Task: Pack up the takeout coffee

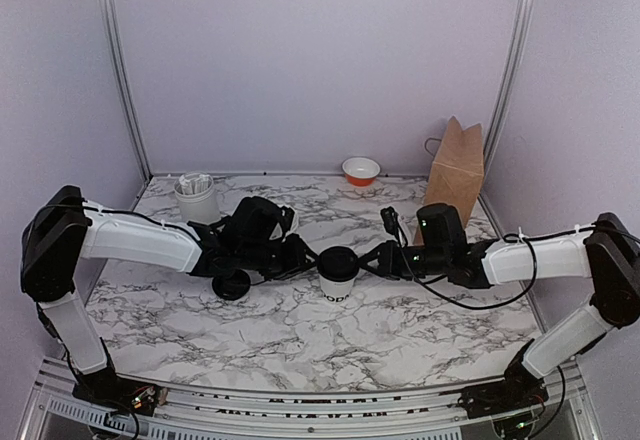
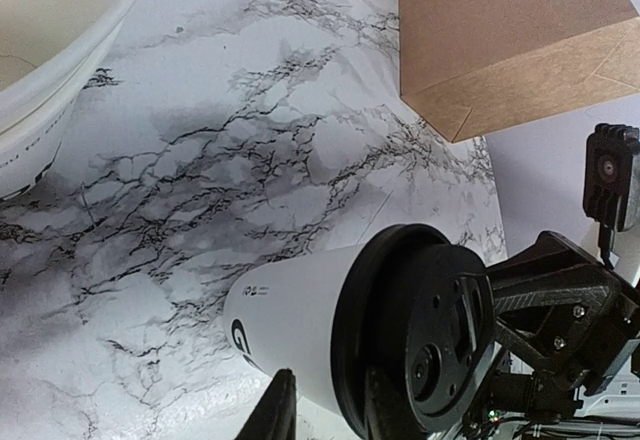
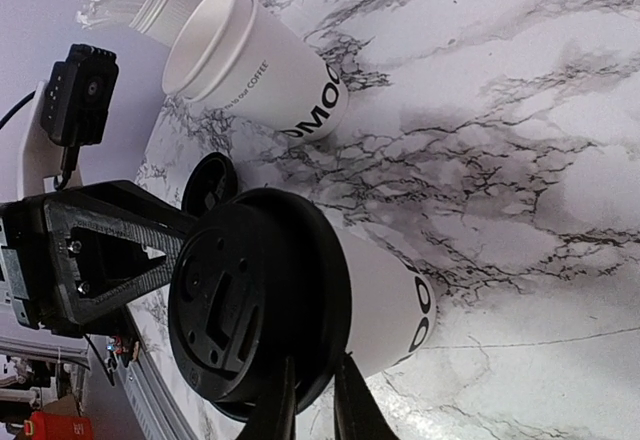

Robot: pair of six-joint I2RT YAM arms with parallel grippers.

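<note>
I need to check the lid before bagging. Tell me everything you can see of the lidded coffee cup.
The paper cup is white, tapered, with dark lettering low on its side, standing upright mid-table on the marble top. A black lid covers its mouth and looks seated. The left gripper and right gripper flank the lid's rim, the right seemingly pinching it.

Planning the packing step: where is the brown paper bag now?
In the top view, the brown paper bag stands at the far right corner of the table, just right of the orange-and-white bowl.
</note>
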